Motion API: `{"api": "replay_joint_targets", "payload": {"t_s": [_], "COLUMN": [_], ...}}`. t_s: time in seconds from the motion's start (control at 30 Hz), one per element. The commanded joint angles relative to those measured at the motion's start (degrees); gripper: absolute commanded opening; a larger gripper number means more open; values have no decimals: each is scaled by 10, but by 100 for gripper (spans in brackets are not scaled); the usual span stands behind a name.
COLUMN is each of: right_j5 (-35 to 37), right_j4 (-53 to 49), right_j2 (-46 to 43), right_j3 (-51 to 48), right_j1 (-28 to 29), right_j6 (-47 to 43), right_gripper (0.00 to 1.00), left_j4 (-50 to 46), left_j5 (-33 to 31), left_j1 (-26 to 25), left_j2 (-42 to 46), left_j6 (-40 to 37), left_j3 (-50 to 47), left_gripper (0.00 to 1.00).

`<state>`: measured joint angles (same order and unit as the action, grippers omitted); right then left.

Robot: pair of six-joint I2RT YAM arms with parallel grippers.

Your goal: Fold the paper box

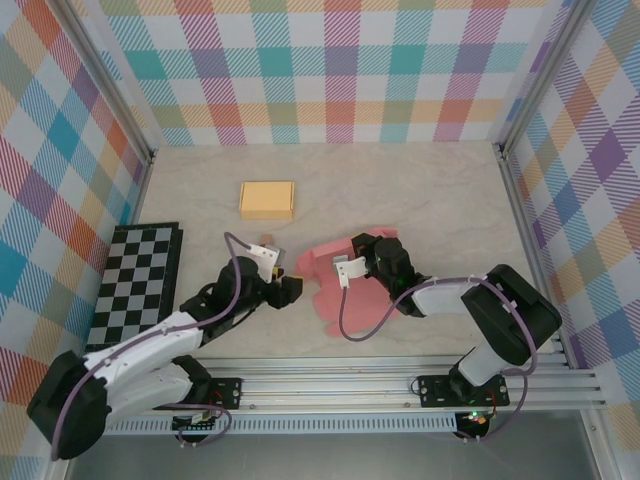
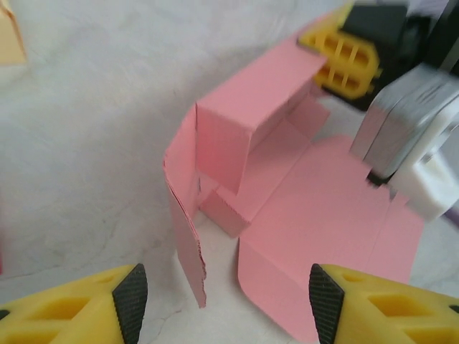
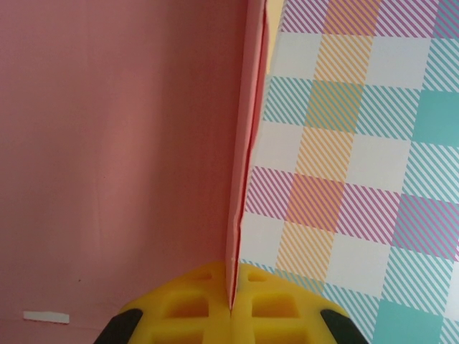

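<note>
The pink paper box (image 1: 335, 290) lies half folded near the table's middle. In the left wrist view its walls (image 2: 237, 143) stand up at one end while a wide panel (image 2: 323, 229) lies flat. My left gripper (image 1: 292, 288) sits just left of the box and is open (image 2: 228, 304). A loose side flap (image 2: 188, 236) hangs just ahead of the gap between its fingers, touching neither finger. My right gripper (image 1: 363, 245) is shut on an upright pink wall (image 3: 244, 143), whose edge is pinched between the yellow fingers (image 3: 233, 304). That gripper (image 2: 343, 54) holds the far end of the box.
A folded yellow box (image 1: 267, 200) rests farther back on the left. A black and white checkerboard (image 1: 135, 285) lies by the left wall. Checkered walls close in the table (image 1: 430, 190) on three sides, and a metal rail (image 1: 400, 385) runs along the near edge.
</note>
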<state>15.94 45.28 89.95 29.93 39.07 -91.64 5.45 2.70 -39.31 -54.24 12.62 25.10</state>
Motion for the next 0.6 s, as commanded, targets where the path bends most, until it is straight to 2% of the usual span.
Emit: {"api": "replay_joint_targets", "payload": {"t_s": [0.0,0.17,0.37,0.57], "right_j5": [15,15,14,15], "right_j4": [20,20,10,5], "right_j2": [12,10,-2,-11], "right_j3": [-8,-7,-8,-10], "right_j1": [2,2,2,2], "right_j6": [-22,-19,-17,-15], "right_gripper": [0,0,0,0], "left_j4": [-68,-144,-119,-76], "left_j5": [-72,-157,-141,-106], "left_j1": [-3,-3,-2,-1], "left_j2": [61,82,28,-50], "left_j6": [44,64,71,33], "left_j3": [20,9,4,25], "left_gripper": [61,53,53,55]}}
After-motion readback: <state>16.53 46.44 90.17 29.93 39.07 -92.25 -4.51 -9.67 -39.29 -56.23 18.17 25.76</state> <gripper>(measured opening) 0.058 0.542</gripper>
